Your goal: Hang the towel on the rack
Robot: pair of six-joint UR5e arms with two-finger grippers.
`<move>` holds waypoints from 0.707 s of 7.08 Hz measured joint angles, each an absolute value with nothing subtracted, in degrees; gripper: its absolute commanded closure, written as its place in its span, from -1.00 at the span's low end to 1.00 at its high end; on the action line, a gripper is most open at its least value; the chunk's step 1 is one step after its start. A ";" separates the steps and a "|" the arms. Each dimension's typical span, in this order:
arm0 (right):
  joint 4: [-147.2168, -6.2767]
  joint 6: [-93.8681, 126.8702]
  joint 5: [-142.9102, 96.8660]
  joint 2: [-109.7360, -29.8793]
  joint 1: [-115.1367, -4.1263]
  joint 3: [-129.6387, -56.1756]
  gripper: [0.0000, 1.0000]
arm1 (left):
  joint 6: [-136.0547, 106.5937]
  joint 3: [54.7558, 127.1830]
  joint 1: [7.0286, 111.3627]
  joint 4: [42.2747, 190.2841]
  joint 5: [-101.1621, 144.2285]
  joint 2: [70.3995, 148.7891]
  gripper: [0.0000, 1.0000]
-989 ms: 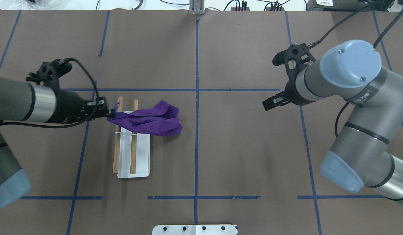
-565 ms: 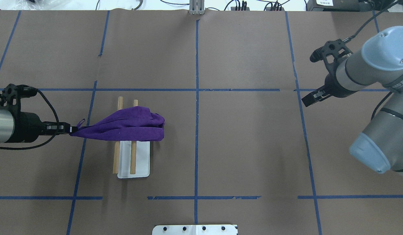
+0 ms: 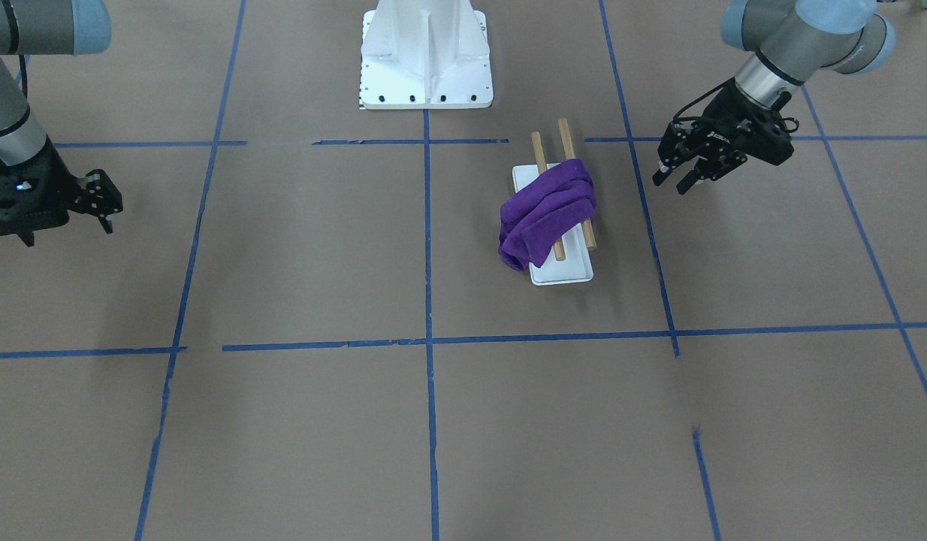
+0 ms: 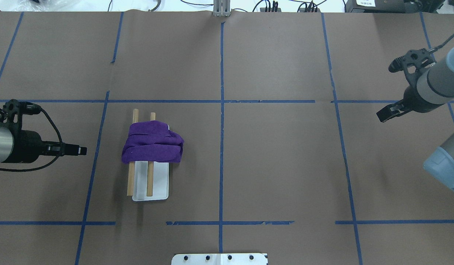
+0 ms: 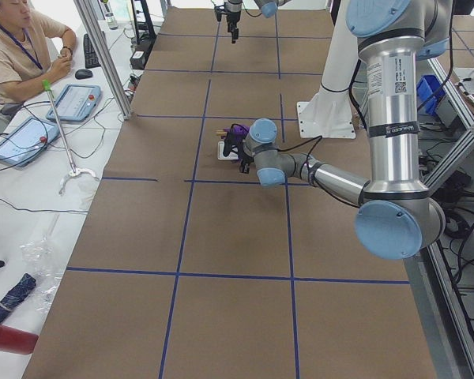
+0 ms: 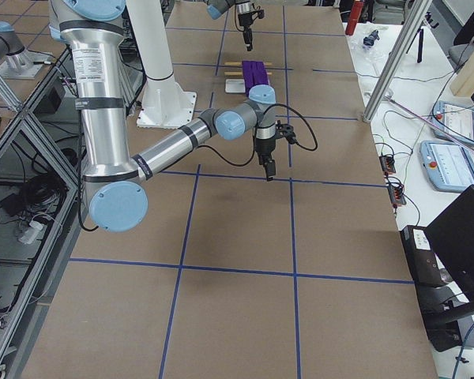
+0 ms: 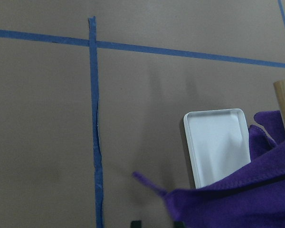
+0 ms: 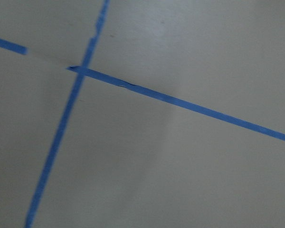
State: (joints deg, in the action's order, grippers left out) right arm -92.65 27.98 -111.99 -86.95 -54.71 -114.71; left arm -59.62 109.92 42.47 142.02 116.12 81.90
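At three o'clock of the nearer, spread left pincer (image 4: 81,150) — purple cloth towel (image 4: 151,141), draped across a white-based wooden two-dowel rack (image 4: 159,182) lying twelve-to-six.

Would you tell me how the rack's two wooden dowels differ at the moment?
The outer dowel runs just outside the edge of the white base, while the inner dowel lies over it. The outer dowel's far end pokes further past the towel. Both are parallel, and the towel drapes over both.
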 measured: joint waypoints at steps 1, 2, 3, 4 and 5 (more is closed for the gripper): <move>-92.64 27.35 -112.04 -89.41 -57.99 -112.72 -1.00 | -49.36 107.62 47.13 141.63 119.23 80.82 -1.00; -92.64 24.01 -112.67 -91.14 -62.31 -109.66 -1.00 | -38.42 104.62 53.14 141.21 122.08 79.76 -1.00; -92.64 17.73 -115.22 -91.93 -67.16 -105.98 -1.00 | -28.69 101.55 60.20 138.76 125.27 79.12 -1.00; -92.64 11.48 -120.54 -92.32 -72.49 -102.23 -1.00 | -19.19 99.29 66.83 132.91 128.31 79.10 -1.00; -92.62 7.04 -126.57 -93.05 -78.10 -99.44 -1.00 | -9.40 98.34 72.55 125.07 129.87 79.41 -1.00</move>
